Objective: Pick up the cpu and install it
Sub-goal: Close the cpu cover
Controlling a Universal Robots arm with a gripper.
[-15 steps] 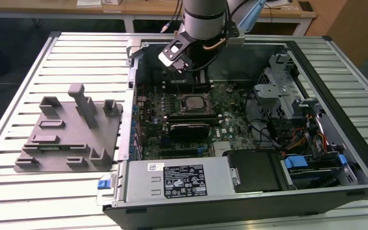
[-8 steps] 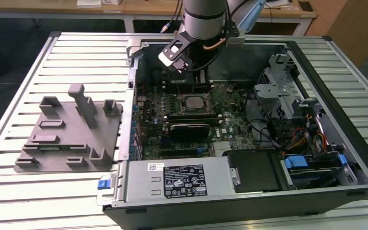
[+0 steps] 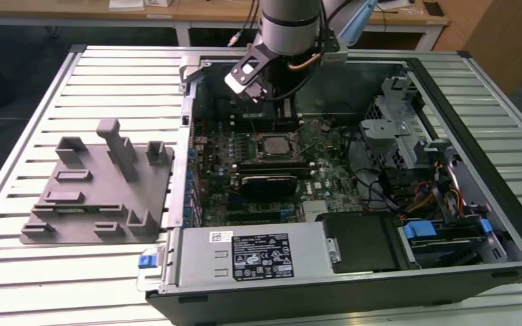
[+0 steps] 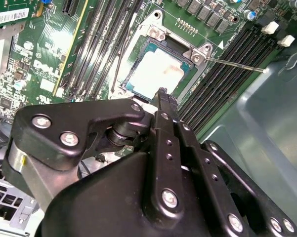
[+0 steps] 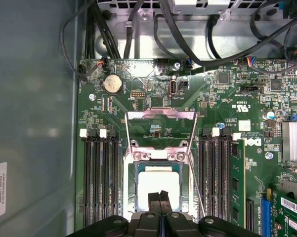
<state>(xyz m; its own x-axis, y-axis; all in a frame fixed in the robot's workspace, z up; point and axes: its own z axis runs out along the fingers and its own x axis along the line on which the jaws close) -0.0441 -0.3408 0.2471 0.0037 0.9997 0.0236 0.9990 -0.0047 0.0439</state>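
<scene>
The cpu (image 5: 158, 183) lies flat in the open motherboard socket, its shiny silver top facing up; it also shows in the second wrist view (image 4: 155, 74) and the exterior view (image 3: 273, 144). My gripper (image 5: 159, 197) hangs a little above the cpu's near edge, apart from it. Its two black fingertips (image 4: 162, 95) are pressed together with nothing between them. The socket's metal load plate (image 5: 160, 117) stands flipped open beyond the cpu. The thin retention lever (image 4: 237, 64) sticks out to one side.
The open computer case (image 3: 506, 224) lies on a slatted metal table (image 3: 116, 75). Memory slots (image 5: 101, 177) flank the socket on both sides. Cables (image 5: 188, 44) run along the case wall. A grey plastic fixture (image 3: 102, 190) stands on the table at the exterior view's left.
</scene>
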